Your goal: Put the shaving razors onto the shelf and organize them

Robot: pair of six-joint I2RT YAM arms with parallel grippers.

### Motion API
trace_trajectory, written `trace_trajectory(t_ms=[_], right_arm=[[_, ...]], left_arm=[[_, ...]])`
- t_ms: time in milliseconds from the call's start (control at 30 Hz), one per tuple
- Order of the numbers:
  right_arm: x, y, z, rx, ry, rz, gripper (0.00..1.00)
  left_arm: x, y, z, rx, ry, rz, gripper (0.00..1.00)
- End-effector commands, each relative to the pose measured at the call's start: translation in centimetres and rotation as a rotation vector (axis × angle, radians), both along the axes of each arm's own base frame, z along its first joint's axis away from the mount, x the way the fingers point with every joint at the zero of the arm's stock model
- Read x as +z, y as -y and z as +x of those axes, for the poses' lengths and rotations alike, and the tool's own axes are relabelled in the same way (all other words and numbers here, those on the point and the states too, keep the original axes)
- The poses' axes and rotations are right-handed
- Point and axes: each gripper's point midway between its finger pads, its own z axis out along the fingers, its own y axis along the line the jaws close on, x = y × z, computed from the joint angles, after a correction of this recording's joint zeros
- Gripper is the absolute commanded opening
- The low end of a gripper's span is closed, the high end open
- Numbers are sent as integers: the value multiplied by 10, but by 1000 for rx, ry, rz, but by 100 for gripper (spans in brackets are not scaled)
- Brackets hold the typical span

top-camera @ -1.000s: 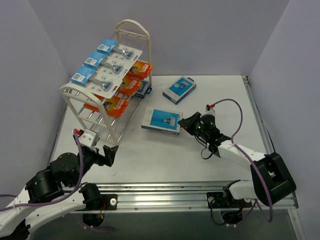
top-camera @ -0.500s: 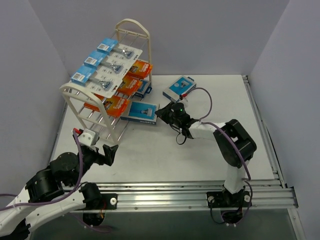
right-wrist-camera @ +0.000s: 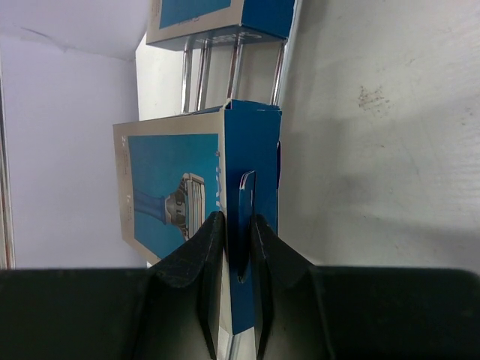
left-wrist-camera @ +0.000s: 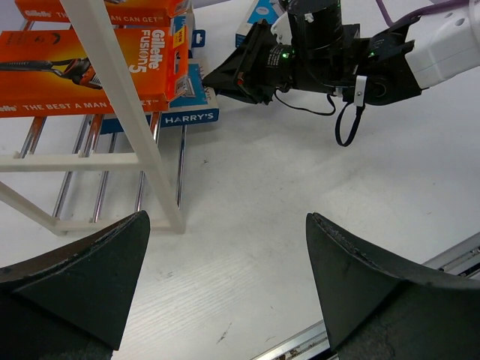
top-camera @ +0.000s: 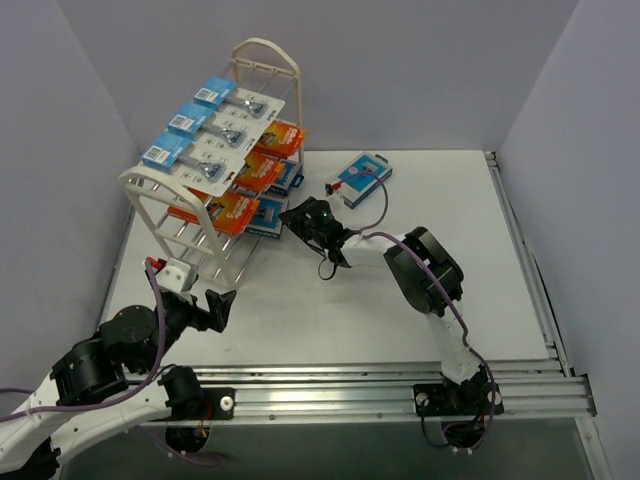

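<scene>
Most of the job looks done: the shelf (top-camera: 265,44), at ten o'clock on the table (top-camera: 330,300), carries white blister cards (top-camera: 215,135) on top, orange boxes (top-camera: 255,170) beneath and a blue box (top-camera: 287,178) lower down. The right gripper (right-wrist-camera: 236,225) is clamped on the hang tab of a blue-and-white box (right-wrist-camera: 172,187), which reaches in under the orange boxes. One loose pack (top-camera: 358,178) lies at its two o'clock, the arm's cable just beside it. The left gripper (left-wrist-camera: 226,217) hangs wide open and empty near the shelf's six o'clock end.
</scene>
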Motion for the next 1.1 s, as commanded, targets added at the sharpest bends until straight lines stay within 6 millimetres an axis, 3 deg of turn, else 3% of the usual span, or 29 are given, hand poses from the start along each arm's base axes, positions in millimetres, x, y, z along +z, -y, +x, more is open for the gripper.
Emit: trace_trajectory(t_ms=[0, 367, 1067], right_arm=[[41, -12, 22, -81, 88, 97, 0], [29, -32, 40, -136, 66, 135, 0], [21, -36, 61, -201, 47, 65, 0]], left_arm=[[15, -2, -1, 4, 24, -62, 94], [16, 1, -3, -15, 25, -68, 94], [18, 3, -7, -40, 34, -84, 94]])
